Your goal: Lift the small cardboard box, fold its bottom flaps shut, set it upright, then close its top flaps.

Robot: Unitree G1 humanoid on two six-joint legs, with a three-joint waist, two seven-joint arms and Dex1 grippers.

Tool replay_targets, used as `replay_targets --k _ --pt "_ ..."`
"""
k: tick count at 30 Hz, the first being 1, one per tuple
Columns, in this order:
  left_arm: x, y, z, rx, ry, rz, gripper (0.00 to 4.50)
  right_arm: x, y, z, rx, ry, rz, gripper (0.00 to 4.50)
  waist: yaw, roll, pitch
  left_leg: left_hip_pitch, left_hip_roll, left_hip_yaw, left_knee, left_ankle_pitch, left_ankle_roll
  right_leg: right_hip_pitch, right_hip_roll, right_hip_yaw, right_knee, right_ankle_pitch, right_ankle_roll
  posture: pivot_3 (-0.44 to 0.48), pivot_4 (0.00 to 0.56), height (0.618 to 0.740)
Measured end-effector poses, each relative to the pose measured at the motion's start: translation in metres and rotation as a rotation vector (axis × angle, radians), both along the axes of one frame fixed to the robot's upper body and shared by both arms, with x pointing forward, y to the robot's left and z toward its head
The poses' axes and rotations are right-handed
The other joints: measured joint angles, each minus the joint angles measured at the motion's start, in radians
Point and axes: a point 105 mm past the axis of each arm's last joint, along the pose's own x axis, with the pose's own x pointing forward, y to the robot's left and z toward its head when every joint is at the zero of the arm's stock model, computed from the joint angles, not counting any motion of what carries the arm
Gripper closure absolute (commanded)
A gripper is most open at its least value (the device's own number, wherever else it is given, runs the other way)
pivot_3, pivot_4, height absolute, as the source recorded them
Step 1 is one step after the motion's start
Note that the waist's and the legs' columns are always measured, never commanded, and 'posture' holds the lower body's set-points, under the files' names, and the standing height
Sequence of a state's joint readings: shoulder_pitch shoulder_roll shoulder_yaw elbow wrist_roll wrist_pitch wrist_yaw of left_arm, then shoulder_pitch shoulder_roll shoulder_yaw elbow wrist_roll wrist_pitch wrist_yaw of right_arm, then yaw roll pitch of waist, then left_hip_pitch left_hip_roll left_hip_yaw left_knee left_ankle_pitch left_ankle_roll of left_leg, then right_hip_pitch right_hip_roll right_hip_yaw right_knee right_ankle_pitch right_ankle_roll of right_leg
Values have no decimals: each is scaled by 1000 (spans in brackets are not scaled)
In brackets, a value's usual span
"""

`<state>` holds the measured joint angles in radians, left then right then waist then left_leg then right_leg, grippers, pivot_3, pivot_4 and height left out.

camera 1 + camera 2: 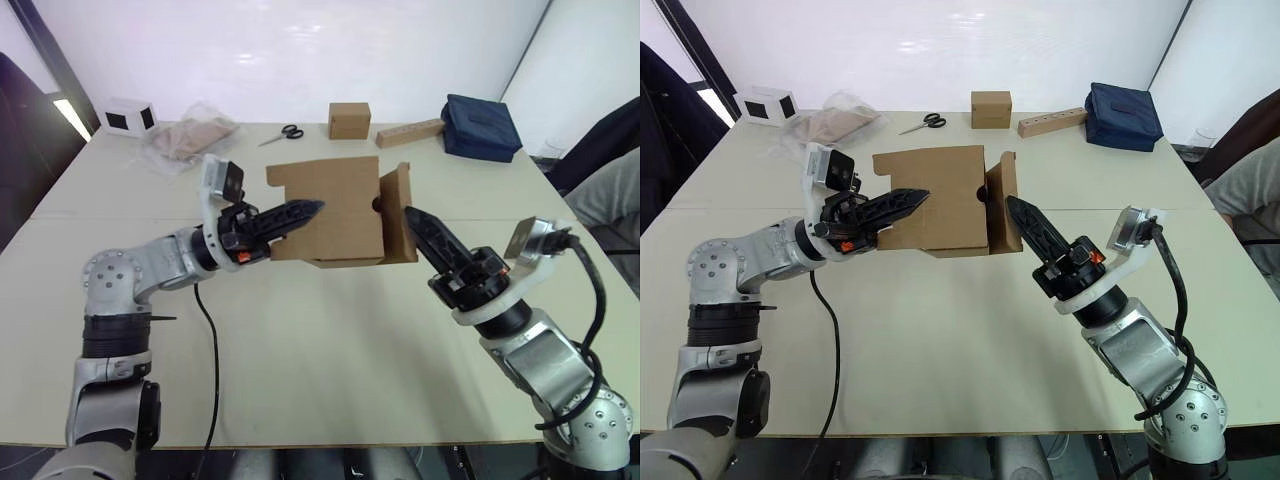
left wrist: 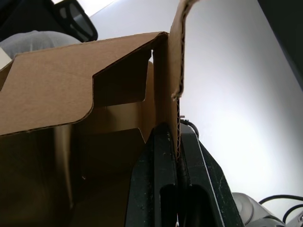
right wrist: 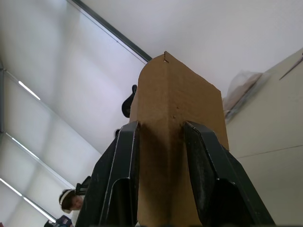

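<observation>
Brown corrugated cardboard, our small cardboard box (image 1: 330,215) hangs on its side above the middle of the table (image 1: 330,350). Our left gripper (image 1: 312,208) pinches one of its panels edge-on between closed fingers. Our right gripper (image 1: 410,216) has spread fingers against a flap (image 1: 397,225) at the box's right end. Behind lie scissors (image 1: 283,133), a cube box (image 1: 349,120) and a navy pouch (image 1: 482,126).

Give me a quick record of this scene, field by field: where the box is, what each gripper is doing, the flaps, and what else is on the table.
box: small cardboard box held above the table, between both grippers
left gripper: shut on a box wall
right gripper: open, fingers either side of a flap
flaps: one standing open on the robot's right end
far edge: scissors, small closed box, tan block, blue bag, plastic bag
</observation>
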<state>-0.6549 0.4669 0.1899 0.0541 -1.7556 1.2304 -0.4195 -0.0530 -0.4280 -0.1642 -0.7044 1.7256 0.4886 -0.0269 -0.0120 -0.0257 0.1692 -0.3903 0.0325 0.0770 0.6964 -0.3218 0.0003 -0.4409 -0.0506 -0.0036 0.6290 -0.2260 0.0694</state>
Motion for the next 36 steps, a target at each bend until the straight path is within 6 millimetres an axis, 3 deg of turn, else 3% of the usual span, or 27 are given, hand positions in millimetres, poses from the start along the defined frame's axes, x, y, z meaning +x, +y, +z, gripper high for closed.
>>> replay_targets --k 13,36 --pt "-3 -1 2 6 -16 -3 4500 -2 8 1 10 6 14 3063 0 0 0 0 0 0 0 0 0 0 0 0 0 0 0 0 150 740" --pt "-5 -3 4 -4 -21 -11 4500 4 -1 2 -30 -16 -53 3063 0 0 0 0 0 0 0 0 0 0 0 0 0 0 0 0 150 740"
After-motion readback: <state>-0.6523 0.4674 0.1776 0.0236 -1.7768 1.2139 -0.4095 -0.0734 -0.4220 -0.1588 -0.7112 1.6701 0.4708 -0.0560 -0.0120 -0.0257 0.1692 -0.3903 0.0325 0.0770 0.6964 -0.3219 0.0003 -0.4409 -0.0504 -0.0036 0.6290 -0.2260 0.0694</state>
